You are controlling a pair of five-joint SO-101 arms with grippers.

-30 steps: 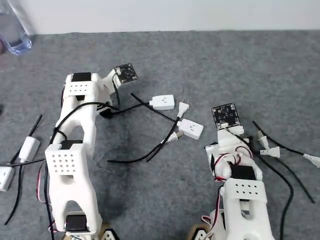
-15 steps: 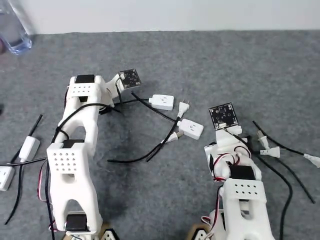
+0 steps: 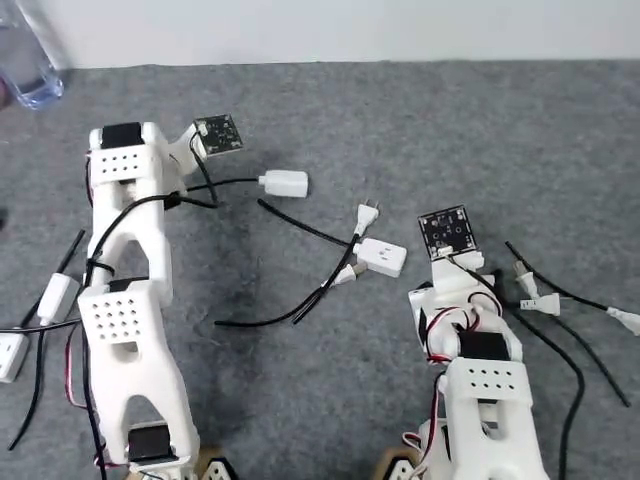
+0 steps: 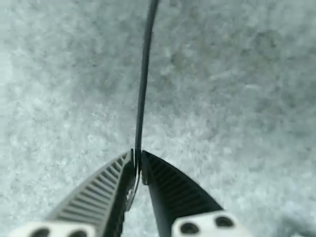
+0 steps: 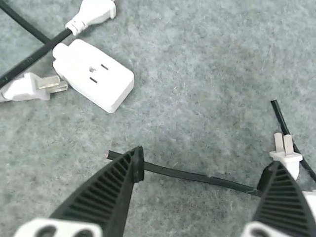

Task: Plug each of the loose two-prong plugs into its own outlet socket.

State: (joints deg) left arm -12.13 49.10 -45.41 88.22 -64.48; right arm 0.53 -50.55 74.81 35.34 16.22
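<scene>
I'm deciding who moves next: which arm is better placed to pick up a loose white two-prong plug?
Right, I'd say. The right tool, open, hovers beside a white two-prong plug; the left tool is shut on a thin black cable.

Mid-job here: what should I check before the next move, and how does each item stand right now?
1. Left gripper shut on the black cable: ok.
2. White socket on that cable lies free on the carpet: ok.
3. Right gripper open, holding nothing: ok.
4. Second socket slots face up, uncovered: ok.
5. Loose plug beside the second socket plugged in: not ok, prongs bare.
6. Left grip firm enough for pulling: cannot tell.
</scene>
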